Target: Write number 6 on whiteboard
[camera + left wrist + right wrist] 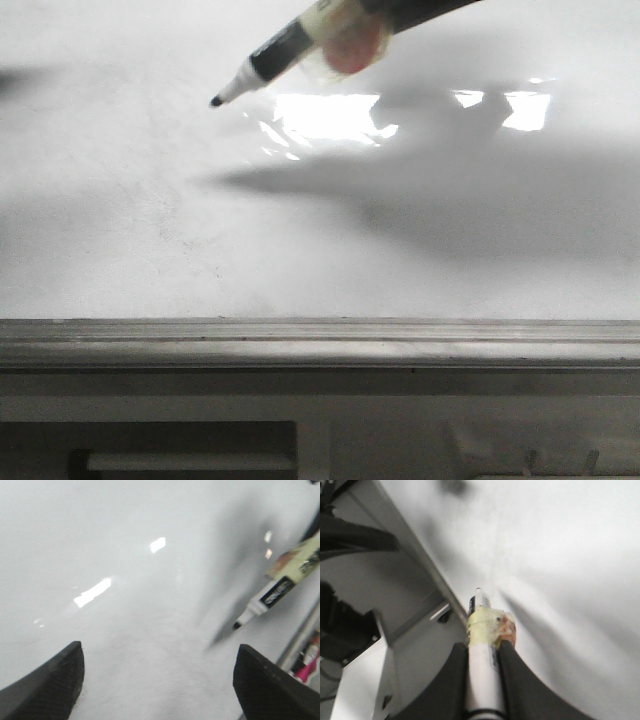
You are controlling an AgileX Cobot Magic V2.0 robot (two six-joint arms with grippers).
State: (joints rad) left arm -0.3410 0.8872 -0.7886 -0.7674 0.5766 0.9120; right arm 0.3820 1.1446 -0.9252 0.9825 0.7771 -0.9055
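Right gripper [482, 680] clamped on marker [270, 55], left gripper [157, 680] spread wide, empty

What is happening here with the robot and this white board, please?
The right gripper is shut on a marker, pointing its dark tip down toward the whiteboard. No drawn line shows on the board, only glare and shadows, so the number 6 is not yet begun. Whether the tip touches the board is hard to tell. The left gripper is open and holds nothing.
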